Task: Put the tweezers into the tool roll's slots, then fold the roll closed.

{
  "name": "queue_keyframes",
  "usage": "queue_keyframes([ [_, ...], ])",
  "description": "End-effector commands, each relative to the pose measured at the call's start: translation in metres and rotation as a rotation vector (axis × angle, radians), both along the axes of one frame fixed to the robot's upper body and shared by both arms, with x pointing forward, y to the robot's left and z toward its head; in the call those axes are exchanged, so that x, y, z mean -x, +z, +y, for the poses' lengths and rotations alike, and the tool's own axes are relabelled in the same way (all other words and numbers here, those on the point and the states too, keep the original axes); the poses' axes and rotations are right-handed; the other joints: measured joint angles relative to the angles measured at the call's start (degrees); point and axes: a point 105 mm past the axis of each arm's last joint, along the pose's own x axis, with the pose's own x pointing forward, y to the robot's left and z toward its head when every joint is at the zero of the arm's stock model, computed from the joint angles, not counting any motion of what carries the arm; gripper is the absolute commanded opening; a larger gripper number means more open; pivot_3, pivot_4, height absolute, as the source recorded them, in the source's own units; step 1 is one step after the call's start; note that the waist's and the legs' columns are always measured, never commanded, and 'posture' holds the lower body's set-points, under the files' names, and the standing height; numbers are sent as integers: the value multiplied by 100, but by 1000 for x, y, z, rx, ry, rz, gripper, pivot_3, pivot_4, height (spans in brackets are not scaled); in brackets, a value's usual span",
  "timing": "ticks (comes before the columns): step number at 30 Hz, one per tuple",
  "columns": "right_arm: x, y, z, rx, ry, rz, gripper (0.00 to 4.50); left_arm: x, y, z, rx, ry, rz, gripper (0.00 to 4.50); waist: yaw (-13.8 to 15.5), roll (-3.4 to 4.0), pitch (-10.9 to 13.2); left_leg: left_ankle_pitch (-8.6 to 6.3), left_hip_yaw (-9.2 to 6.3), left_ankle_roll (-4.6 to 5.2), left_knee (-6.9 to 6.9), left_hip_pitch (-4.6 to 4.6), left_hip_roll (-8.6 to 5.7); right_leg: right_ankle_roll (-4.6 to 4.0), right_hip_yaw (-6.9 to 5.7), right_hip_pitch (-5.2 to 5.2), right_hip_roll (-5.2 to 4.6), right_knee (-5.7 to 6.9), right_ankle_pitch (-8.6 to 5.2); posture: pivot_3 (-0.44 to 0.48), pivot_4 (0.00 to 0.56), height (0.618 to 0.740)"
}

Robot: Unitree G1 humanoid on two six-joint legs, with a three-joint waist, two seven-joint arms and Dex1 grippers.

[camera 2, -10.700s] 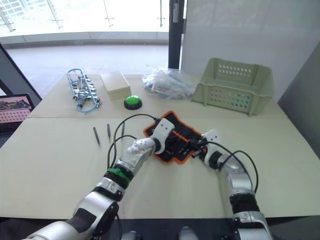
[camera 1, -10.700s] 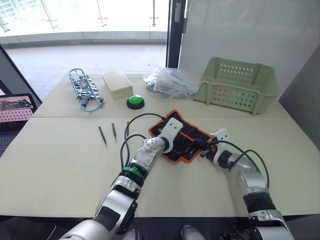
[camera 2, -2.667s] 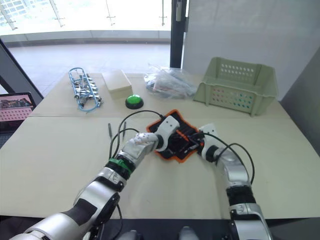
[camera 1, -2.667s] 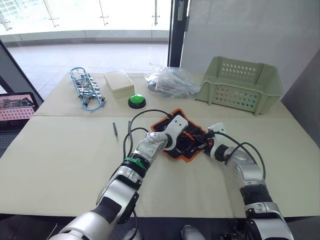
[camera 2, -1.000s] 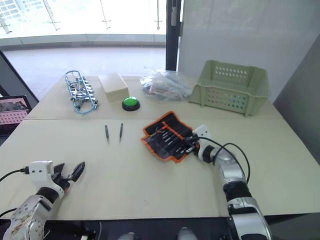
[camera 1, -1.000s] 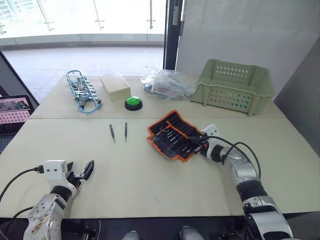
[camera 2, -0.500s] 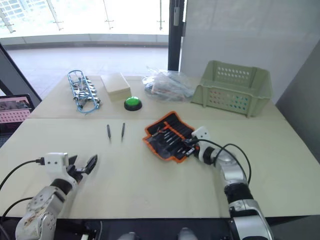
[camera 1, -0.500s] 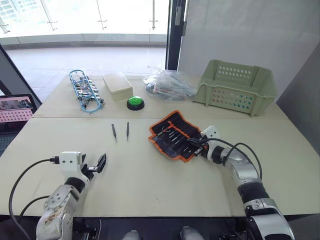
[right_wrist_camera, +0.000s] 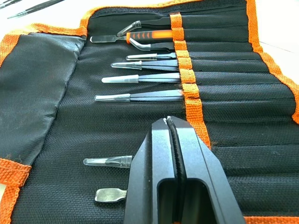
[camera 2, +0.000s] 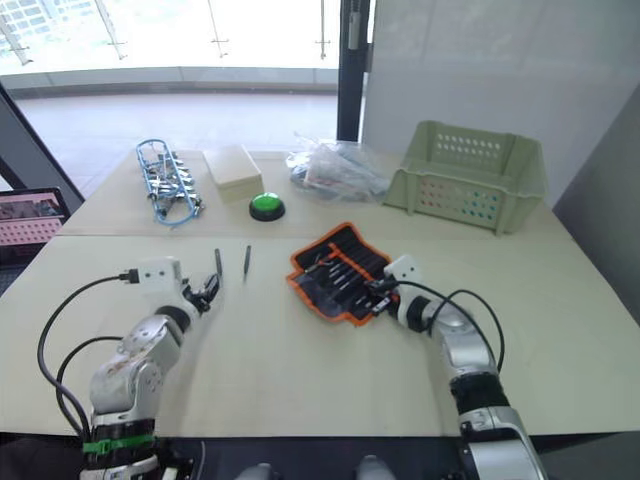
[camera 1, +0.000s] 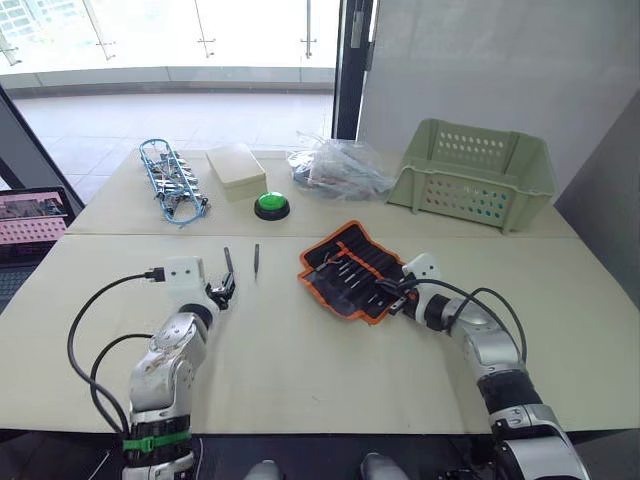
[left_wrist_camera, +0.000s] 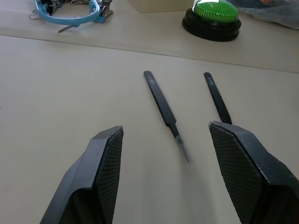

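The left gripper (left_wrist_camera: 166, 140) is spread wide and holds nothing; its two fingers (left_wrist_camera: 100, 177) straddle one of the tweezers (left_wrist_camera: 164, 109) lying loose on the table (camera 1: 320, 370), without touching it. A second loose tweezers (left_wrist_camera: 217, 98) lies just beside it, its tip passing behind the other finger. In the head views these two lie side by side at about 9 o'clock from the roll (camera 1: 352, 270), well apart from it, with the left gripper at their near ends.

The right gripper (right_wrist_camera: 168, 122) is pressed closed, fingers together with nothing between them, and rests over the roll's inner face at its 4 o'clock edge. The roll lies unfolded and flat at the table's middle. Its slots (right_wrist_camera: 219, 88) hold several tools with pale tips pointing out: about nine can be counted, one with an orange grip (right_wrist_camera: 149, 35).

Between about 10 and 2 o'clock from the roll sit one green button (camera 1: 270, 205), one cream box (camera 1: 235, 170), one blue wire bundle (camera 1: 170, 180), one clear bag (camera 1: 340, 165) and one green basket (camera 1: 475, 175).
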Motion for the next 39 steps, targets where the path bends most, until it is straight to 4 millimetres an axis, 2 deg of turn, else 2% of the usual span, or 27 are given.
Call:
queue_keyframes([
  [1,8,-29,-1,28,-10,111,0,-10,0,-10,-9,3,9,2997,-9,0,0,0,0,0,-1,0,1,0,0,0,1,0,0,0,150,740],
  [7,8,-26,1,24,-12,107,0,-20,-5,-20,-35,24,37,2997,-10,-1,0,0,-1,0,-1,-1,1,0,0,-2,2,0,0,0,150,740],
  [19,11,-29,-4,45,-18,114,0,-29,3,-10,-54,87,-5,2997,13,0,0,0,-1,0,-1,-5,-2,0,0,-3,-2,-3,0,0,150,740],
  [24,10,-27,-3,38,-19,111,0,-33,-10,-17,-52,65,60,2997,12,-1,0,0,-1,0,-1,-6,-2,1,-1,-3,-1,-3,0,0,150,740],
  [30,11,-28,-4,37,-21,114,0,-32,-20,-14,-71,89,125,2997,12,-1,1,0,-2,0,-1,-6,-2,1,-2,-4,-2,-3,0,0,150,740],
  [33,12,-29,-5,36,-26,116,0,-32,-24,-13,-27,117,141,2222,13,-1,0,0,-2,0,-1,-7,-2,1,-2,-4,-2,-3,0,0,150,740],
  [39,14,-30,-7,50,-22,114,0,-31,-26,-12,-35,124,155,240,23,0,0,0,-2,0,-1,-7,-5,1,-2,-3,-4,-3,0,0,150,740],
])
